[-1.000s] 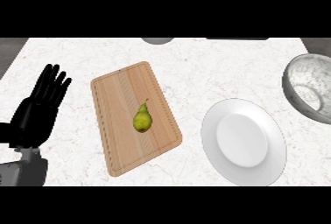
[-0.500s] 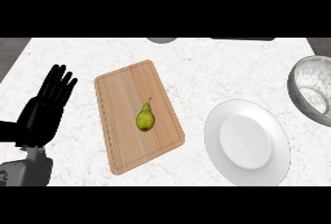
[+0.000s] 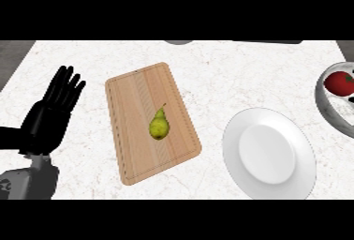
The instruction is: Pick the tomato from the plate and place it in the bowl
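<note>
Operator: Surface and surroundings, status?

Technician: White marbled tabletop [image 3: 228, 65]. A wooden cutting board [image 3: 138, 154] lies left of centre at a slant, with a green pear [image 3: 159, 127] on its middle. A white plate [image 3: 269, 152] sits toward the near right corner. A dark grey strip shows beyond the far left corner. Two shapes at the far edge are cut off and cannot be identified.

Operator: Tomato position relative to the hand?

Technician: The red tomato [image 3: 341, 83] is held by the right hand over the metal bowl [image 3: 330, 110] at the right edge, clear of the plate. The bowl is partly cut off by the view. The left hand [image 3: 48, 119] stands at the left edge with fingers straight and spread, holding nothing. The cutting board and plate lie between the left hand and tomato, so the two are well apart.
</note>
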